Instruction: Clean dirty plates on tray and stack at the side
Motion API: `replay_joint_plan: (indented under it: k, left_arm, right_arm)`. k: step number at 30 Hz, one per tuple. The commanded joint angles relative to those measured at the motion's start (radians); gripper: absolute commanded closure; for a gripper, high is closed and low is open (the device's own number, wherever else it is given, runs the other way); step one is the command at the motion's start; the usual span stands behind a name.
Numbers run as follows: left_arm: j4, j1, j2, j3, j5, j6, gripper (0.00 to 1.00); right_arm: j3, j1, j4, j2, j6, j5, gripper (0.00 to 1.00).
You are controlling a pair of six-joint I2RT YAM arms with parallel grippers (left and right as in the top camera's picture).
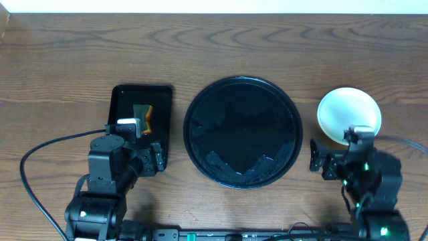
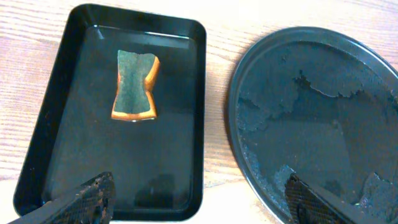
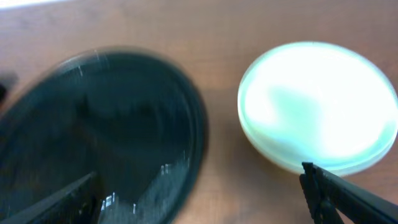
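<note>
The tray (image 1: 242,94) is found empty, the plates (image 1: 348,112) stacked on the bench (image 1: 214,47) at its 3 o'clock — stacking is judged done — and with left claw (image 2: 199,190) and right claw (image 3: 198,177) held wide, empty, only withdrawal is called for

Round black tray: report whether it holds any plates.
Empty. The round black tray shows only a wet film; the plates sit beside it on the tabletop.

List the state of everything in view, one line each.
round tray, no plates on it, wet patches.
plates, stacked on the table right of the round tray, top one clean.
sponge, lying in the small tray, green side up.
small tray, holding only the sponge.
left gripper, open, empty.
right gripper, open, empty.
</note>
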Motion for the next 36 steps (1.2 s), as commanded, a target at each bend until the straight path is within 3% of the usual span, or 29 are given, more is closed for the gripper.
replay_joint_plan:
  k: [1,14,20,23,36]
  left_arm:
    - [0.004,-0.001,0.000,-0.004,0.011,-0.013,0.12]
    - [0.004,-0.001,0.000,-0.004,0.011,-0.013,0.12]
    - [0.004,-0.001,0.000,-0.004,0.011,-0.013,0.12]
    - [0.004,-0.001,0.000,-0.004,0.011,-0.013,0.12]
    - [0.003,-0.001,0.000,-0.004,0.011,-0.013,0.12]
  right_arm:
    - [-0.107,0.014,0.090,-0.127,0.005,0.002,0.01]
    - [-0.490,0.067,0.678,-0.438,0.005,0.061,0.01]
    - [-0.489,0.071,0.623,-0.462,-0.003,0.084,0.01]
    - [-0.489,0.071,0.490,-0.462,-0.014,0.084,0.01]
    - [-0.489,0.071,0.504,-0.461,-0.014,0.084,0.01]
